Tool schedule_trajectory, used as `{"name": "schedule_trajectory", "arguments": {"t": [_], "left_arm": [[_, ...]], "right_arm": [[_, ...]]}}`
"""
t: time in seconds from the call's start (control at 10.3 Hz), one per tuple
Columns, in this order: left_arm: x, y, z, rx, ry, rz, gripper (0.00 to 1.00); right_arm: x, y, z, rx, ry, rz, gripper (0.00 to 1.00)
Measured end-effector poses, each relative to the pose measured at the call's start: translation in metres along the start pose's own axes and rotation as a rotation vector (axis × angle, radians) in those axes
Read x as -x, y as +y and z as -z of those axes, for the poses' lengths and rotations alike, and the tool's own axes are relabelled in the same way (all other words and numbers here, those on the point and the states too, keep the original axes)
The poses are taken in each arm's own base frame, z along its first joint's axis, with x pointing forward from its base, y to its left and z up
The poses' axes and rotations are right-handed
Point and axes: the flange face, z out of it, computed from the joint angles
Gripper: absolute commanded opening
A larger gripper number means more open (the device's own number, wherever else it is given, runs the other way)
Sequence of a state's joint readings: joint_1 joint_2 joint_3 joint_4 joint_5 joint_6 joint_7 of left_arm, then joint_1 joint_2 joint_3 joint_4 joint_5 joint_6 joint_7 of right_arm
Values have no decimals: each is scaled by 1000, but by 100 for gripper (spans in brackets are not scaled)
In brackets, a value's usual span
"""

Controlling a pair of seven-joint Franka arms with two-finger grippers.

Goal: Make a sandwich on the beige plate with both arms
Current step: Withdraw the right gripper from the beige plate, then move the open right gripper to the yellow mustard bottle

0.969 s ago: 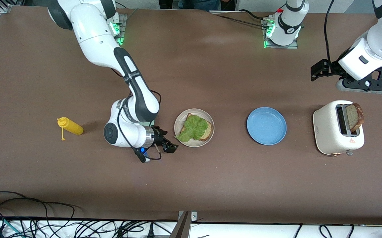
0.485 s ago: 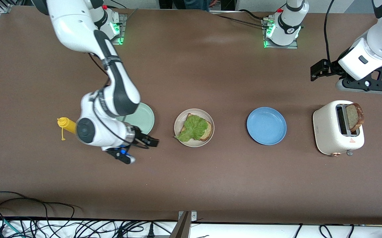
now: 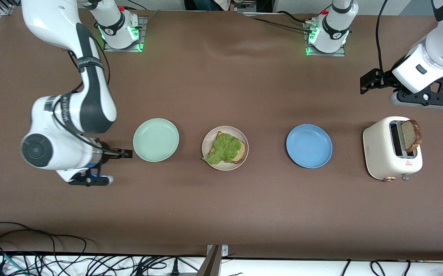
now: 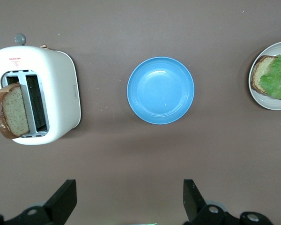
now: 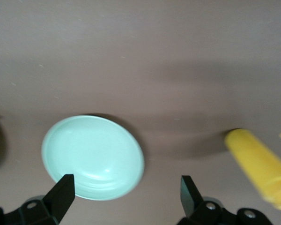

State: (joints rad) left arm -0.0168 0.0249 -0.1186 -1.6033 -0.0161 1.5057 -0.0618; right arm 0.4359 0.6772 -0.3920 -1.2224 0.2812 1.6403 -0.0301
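The beige plate (image 3: 206, 142) sits mid-table with one bread slice (image 3: 241, 151) on it and a green lettuce leaf (image 3: 223, 150) on top; no top slice is on it. It also shows in the left wrist view (image 4: 262, 99). A second bread slice (image 3: 411, 135) stands in the white toaster (image 3: 382, 153), and shows in the left wrist view (image 4: 11, 110). My left gripper (image 3: 366, 82) is open and empty in the air beside the toaster (image 4: 129, 199). My right gripper (image 3: 125, 154) is open and empty beside the mint-green plate (image 3: 155, 139), near that plate's edge in its wrist view (image 5: 126, 197).
A blue plate (image 3: 309, 145) lies between the beige plate and the toaster. A yellow squeeze bottle (image 5: 260, 164) lies at the right arm's end, hidden under that arm in the front view. Cables run along the table edge nearest the front camera.
My right arm has swung away from the beige plate toward its own end of the table, uncovering the mint-green plate and covering the yellow bottle. The left arm has not moved.
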Motion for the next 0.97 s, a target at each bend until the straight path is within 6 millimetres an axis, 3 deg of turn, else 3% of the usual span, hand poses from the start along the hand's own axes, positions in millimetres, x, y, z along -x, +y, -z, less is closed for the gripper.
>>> {"name": "schedule_trajectory", "arguments": {"t": [0.19,0.48,0.97], "left_arm": [[0,0,0,0,0,0,100],[0,0,0,0,0,-1,100],[0,1,0,0,0,-2,100]], "right_arm": [[10,51,8,15,-7,161,100],[31,123,2,23,18,406,100],[89,257,-5,-86,188,899,100]]}}
